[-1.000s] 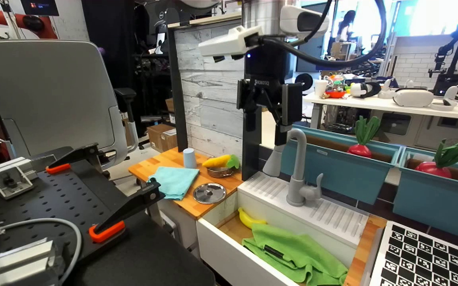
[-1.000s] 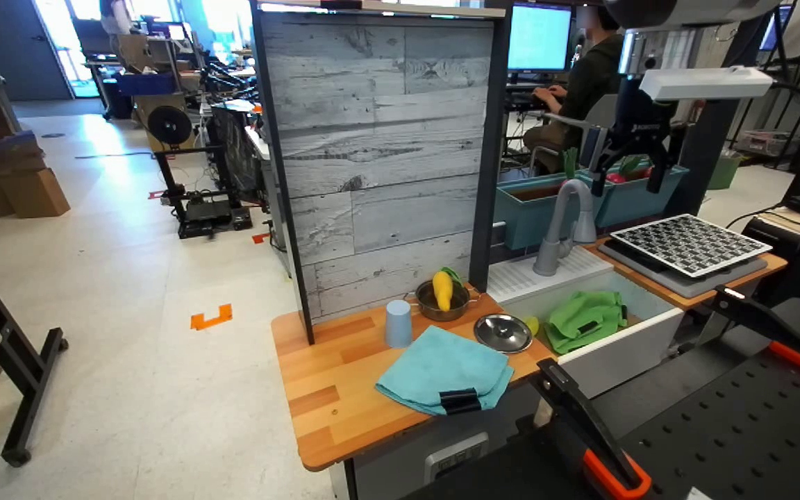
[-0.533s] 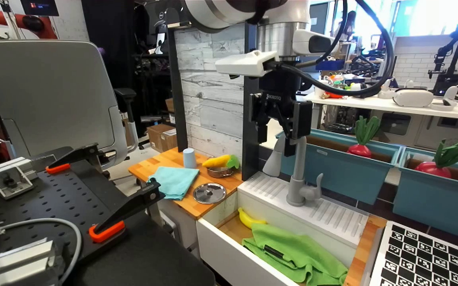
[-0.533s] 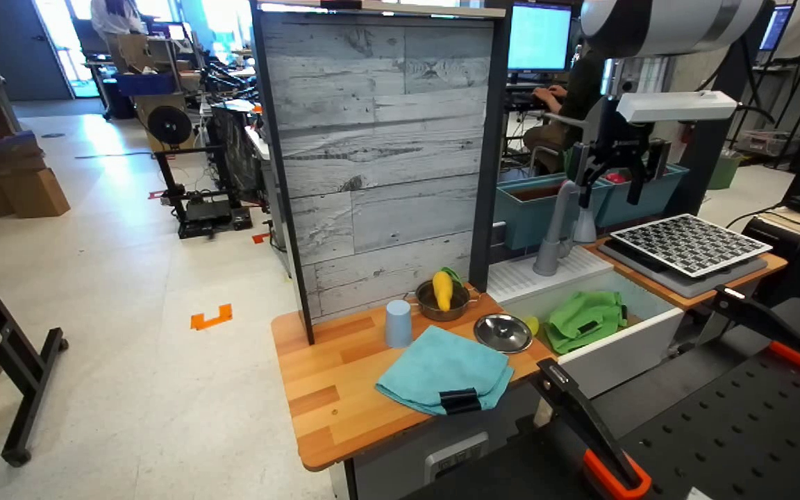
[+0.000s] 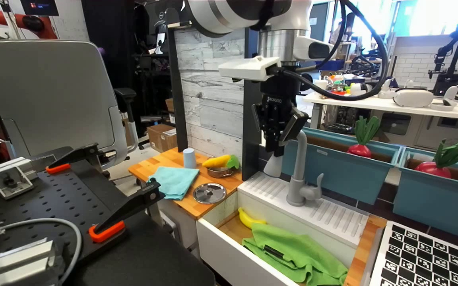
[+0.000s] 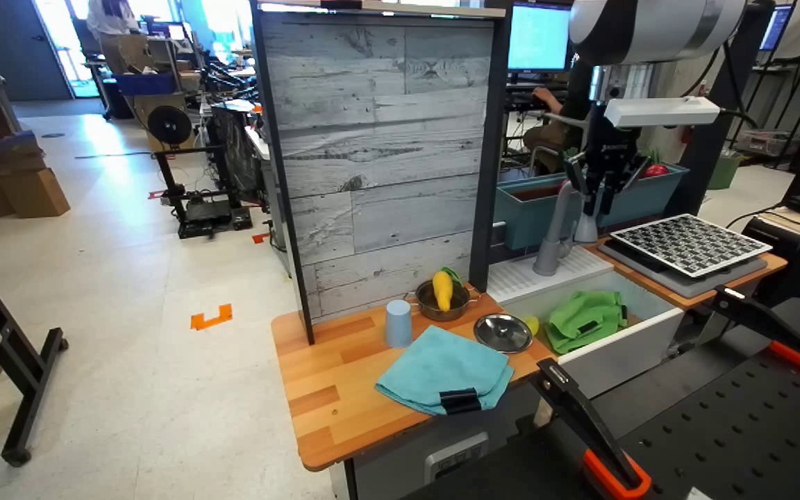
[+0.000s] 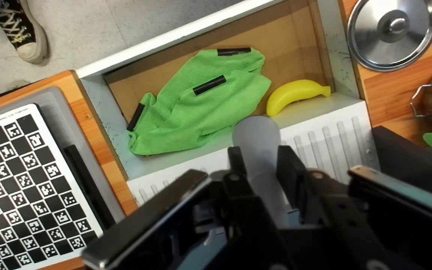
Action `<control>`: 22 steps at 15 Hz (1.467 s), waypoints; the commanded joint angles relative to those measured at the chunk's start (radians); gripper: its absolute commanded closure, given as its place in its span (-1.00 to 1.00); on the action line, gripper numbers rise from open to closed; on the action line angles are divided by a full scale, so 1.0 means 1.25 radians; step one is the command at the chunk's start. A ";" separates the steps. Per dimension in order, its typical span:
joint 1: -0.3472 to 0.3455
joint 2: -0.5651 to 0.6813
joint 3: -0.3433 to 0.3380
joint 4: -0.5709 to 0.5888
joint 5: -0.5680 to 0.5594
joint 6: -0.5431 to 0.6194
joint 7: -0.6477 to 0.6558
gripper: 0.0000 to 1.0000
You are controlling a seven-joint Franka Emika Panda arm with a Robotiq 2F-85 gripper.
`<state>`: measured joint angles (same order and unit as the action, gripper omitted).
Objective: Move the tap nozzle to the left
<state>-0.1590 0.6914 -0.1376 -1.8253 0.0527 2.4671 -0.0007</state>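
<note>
The grey tap nozzle [image 5: 300, 159] stands on the white ridged ledge [image 5: 342, 216] behind the sink, its curved tube arching over to a flared end. My black gripper [image 5: 274, 150] points down over that hanging end. In the wrist view the gripper [image 7: 260, 152] has one finger on each side of the grey tube [image 7: 256, 131], and the tube fills the space between the fingertips. The other exterior angle also has the gripper [image 6: 596, 208] closed in around the downward part of the nozzle [image 6: 586, 228]. The top of the bend is partly hidden by my fingers.
Teal planters [image 5: 336, 171] with toy radishes stand behind the tap. A black post [image 5: 251, 119] and a wood-panel wall [image 5: 213, 79] rise beside it. In the sink lie a green cloth [image 5: 300, 250] and a banana [image 5: 250, 219]. A checkered board [image 7: 24, 180] sits nearby.
In both exterior views the gripper has come down to the nozzle's end, and its fingers, wide apart before, have closed in around it. The nozzle appears unmoved.
</note>
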 commanded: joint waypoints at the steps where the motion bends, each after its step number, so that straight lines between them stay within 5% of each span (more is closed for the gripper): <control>1: -0.012 0.025 0.016 0.045 0.008 -0.038 0.010 1.00; 6: -0.007 0.038 0.015 0.068 0.006 -0.066 0.023 1.00; 7: -0.007 0.040 0.014 0.074 0.006 -0.073 0.027 0.48; 9: -0.008 0.044 0.014 0.083 0.008 -0.083 0.033 0.32; 15: -0.005 0.066 0.012 0.108 0.012 -0.062 0.065 -0.57; 16: -0.005 0.069 0.012 0.111 0.012 -0.061 0.069 0.30; 18: -0.003 0.075 0.011 0.118 0.011 -0.058 0.078 0.24; 22: -0.003 0.082 0.012 0.123 0.013 -0.051 0.087 0.87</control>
<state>-0.1589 0.7688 -0.1280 -1.7027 0.0527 2.3942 0.0916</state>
